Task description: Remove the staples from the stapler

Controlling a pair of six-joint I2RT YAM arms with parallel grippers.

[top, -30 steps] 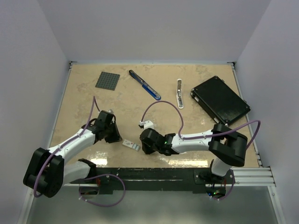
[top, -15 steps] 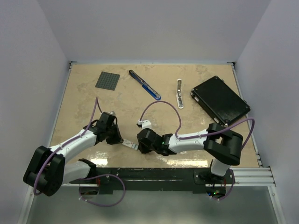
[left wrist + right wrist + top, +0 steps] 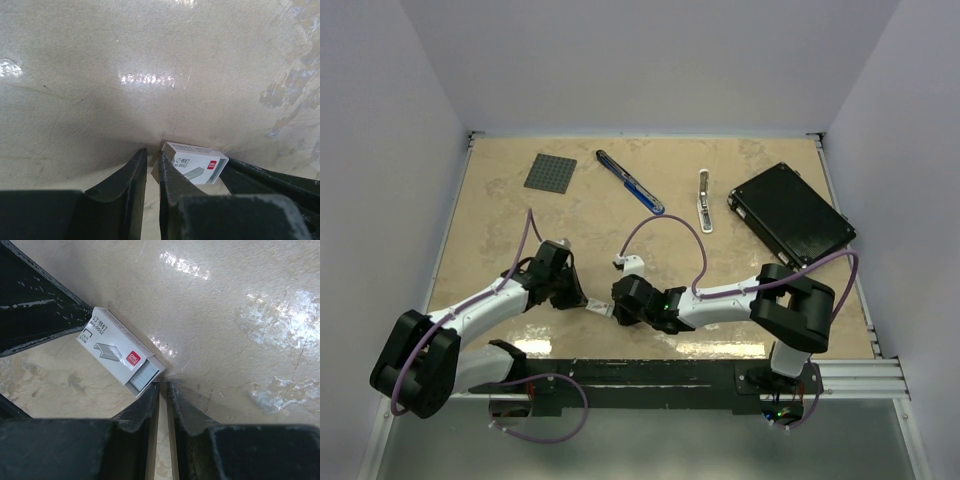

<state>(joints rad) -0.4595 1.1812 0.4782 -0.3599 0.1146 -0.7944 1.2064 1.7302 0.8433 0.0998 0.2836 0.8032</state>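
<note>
The blue and black stapler (image 3: 630,182) lies at the back of the table, far from both grippers. A small white staple box (image 3: 600,308) lies near the front, between the two grippers. My left gripper (image 3: 582,300) (image 3: 152,152) is shut with nothing in it, and its right finger rests against the end of the white box (image 3: 197,160). My right gripper (image 3: 617,312) (image 3: 163,385) is shut and empty, its tips at the open end of the box (image 3: 117,350). Grey staples (image 3: 145,376) show in that open end.
A slim silver bar-shaped tool (image 3: 704,200) and a flat black box (image 3: 790,213) lie at the back right. A dark grey studded plate (image 3: 550,172) sits at the back left. Side walls close in the table.
My right gripper has moved left up to the white box. My left gripper has shifted slightly right towards it. The stapler has not moved.
</note>
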